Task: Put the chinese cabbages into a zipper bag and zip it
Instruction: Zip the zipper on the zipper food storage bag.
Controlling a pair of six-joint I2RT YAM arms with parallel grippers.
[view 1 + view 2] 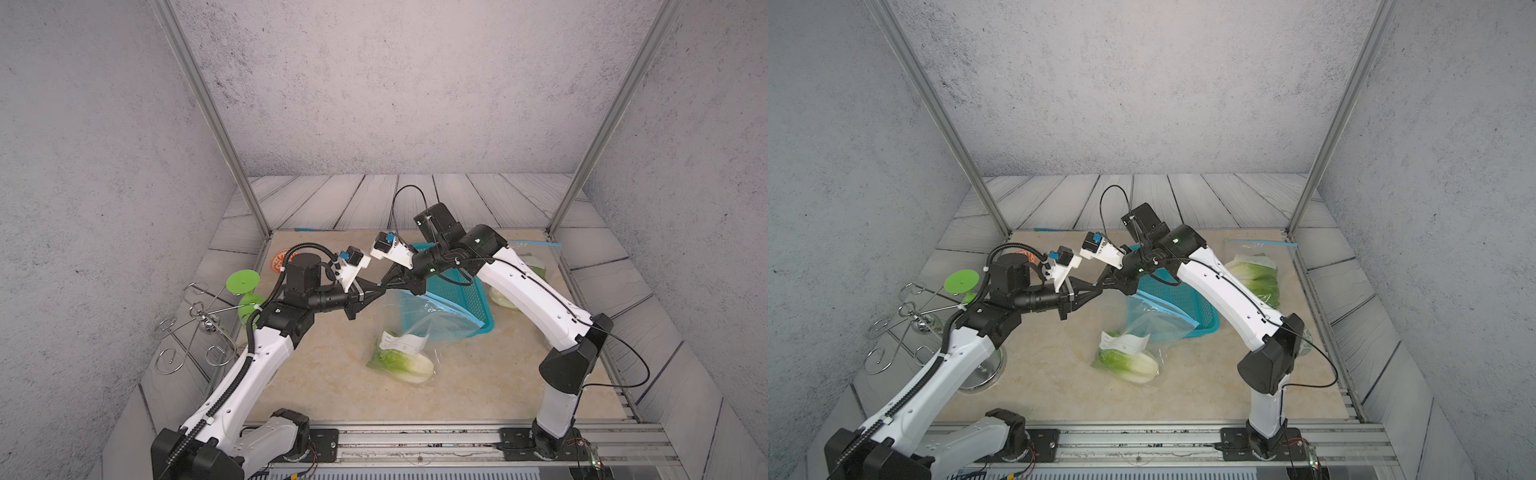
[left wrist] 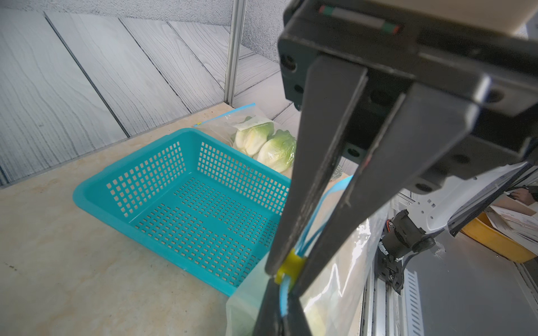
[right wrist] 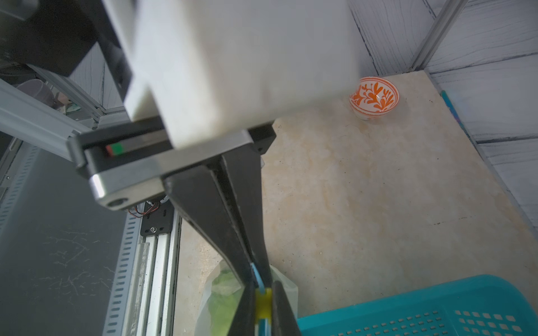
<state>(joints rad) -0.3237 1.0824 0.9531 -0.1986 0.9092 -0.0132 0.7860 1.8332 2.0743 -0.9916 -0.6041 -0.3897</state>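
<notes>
1. Clamping the bag's (image 1: 436, 320) slider (image 2: 291, 264) with right gripper, zip strip (image 2: 316, 224) with left gripper; cabbage (image 1: 405, 363) inside, resting on table (image 1: 332, 374).
2. Risks jamming the slider if pulled askew.
3. Risks dropping it should the strip slip.

1. A clear zipper bag (image 1: 436, 318) with a blue zip edge stood lifted by one top corner, where its yellow slider (image 2: 291, 266) sat.
2. One chinese cabbage (image 1: 409, 365), white-based and green-leaved, lay sideways in its sagging bottom.
3. Other cabbages (image 1: 1256, 276) lay well apart in a second flat bag (image 1: 1237, 248).
</notes>
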